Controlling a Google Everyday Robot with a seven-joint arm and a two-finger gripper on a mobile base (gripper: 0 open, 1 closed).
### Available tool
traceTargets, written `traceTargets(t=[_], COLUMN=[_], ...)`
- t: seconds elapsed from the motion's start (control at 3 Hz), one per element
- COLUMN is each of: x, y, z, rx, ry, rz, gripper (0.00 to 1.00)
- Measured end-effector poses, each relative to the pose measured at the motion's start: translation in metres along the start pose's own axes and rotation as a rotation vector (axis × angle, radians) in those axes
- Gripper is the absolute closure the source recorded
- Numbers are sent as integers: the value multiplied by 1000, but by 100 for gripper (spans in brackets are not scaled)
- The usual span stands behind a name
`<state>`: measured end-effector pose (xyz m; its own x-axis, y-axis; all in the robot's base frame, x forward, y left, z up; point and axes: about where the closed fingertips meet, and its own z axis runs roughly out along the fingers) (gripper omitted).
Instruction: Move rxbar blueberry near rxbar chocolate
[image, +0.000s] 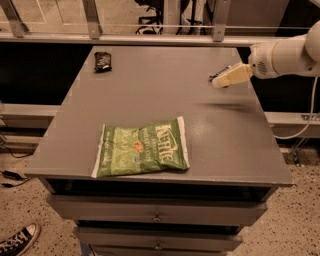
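Camera view: we look down on a grey table (160, 100) from its near edge.
Gripper: our gripper (227, 76) hangs over the table's 2 o'clock corner, reaching in from 3 o'clock. We cannot tell whether it is spread or pinched.
Blueberry bar: the blueberry bar (215, 76) sits right at the gripper's tip and is mostly hidden by it. Only a dark sliver shows on the 9 o'clock side. We cannot tell its long axis, but it is not gripped, just lying beneath.
Chocolate bar: the chocolate bar (102, 61) lies flat at the 11 o'clock corner, well apart from the gripper.
Key relation: from the gripper, the chocolate bar lies between 9 and 10 o'clock, with only bare tabletop between.
Chip bag: the bag (142, 148) lies toward 6 o'clock, off that line.
Next move: we judge it a straight carry toward 9 o'clock once the hold is sure.
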<state>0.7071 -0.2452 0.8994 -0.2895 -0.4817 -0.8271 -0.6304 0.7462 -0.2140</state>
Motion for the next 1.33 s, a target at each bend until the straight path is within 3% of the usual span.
traceTargets(t=[0.33,1.0,1.33], x=[10,29,31], y=[-7,-20,-28], z=[25,59,63], rx=[15,42,58], ry=[-5,-16,-29], rz=[46,82,87], gripper=[0,0,11])
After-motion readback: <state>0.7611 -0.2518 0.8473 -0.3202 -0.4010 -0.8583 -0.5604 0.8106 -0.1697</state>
